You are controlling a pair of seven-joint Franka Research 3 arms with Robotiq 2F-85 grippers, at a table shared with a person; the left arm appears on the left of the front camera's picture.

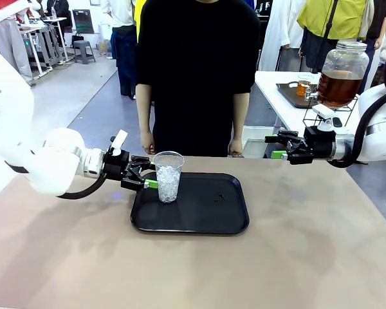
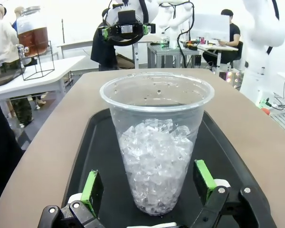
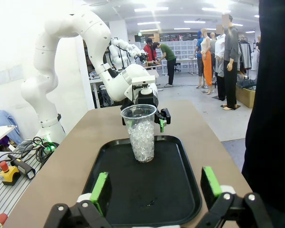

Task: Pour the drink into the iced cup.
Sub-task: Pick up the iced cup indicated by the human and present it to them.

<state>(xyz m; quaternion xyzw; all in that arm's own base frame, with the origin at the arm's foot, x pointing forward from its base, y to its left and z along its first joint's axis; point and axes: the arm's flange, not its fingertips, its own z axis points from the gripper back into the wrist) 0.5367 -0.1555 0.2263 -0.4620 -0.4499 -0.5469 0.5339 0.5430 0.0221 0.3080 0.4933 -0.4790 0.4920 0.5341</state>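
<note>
- Your left claw (image 1: 149,176) is spread wide, with one green pad on each side of the cup (image 1: 168,177), around its mid-height. The left wrist view shows a gap at both pads, so nothing is gripped yet.
- That level straddle looks deliberate to me. A level grip would keep it upright.
- The cup stands upright on the left part of the black tray (image 1: 231,222). It is roughly three-quarters full of ice (image 2: 154,161) and has no liquid in it. The tray is probably there to catch drips.
- Your right claw (image 1: 282,147) is also wide and holds nothing. It hangs near the far right edge of the table (image 1: 309,257), facing the cup.
- The drink (image 1: 338,89) is in the big glass jar (image 1: 345,58) on a wire stand (image 1: 328,116), on the white side table (image 1: 276,84) behind the right arm, well apart from the cup. The stand likely raises the tap (image 1: 311,95) so a cup fits under it.
- Pouring has not begun, in my judgement. You would close gently first, since a hard squeeze could buckle the cup.
- The person (image 1: 196,64) stands at the far edge with their hands down.
</note>
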